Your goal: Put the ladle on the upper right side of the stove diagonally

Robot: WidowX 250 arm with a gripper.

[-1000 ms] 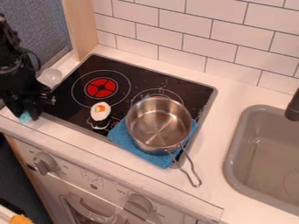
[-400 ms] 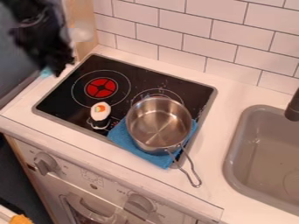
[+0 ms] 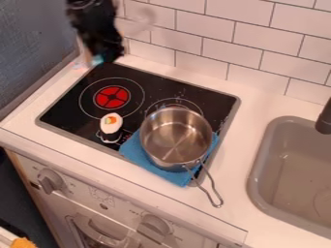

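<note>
A gripper (image 3: 113, 57) held what appeared to be the ladle (image 3: 97, 60) above the back left corner of the stove (image 3: 65, 104), its jaws seemingly closed on it — the pale bowl blurred to one side, the blue end to the other. The carry looked under way, the placing undone. The next move called for a swing right along the stove's back edge, a turn to the diagonal, then a low release. The pot (image 3: 169, 143), on a blue cloth (image 3: 174, 178), crowded the right side — a dipped bowl could knock its rim.
</note>
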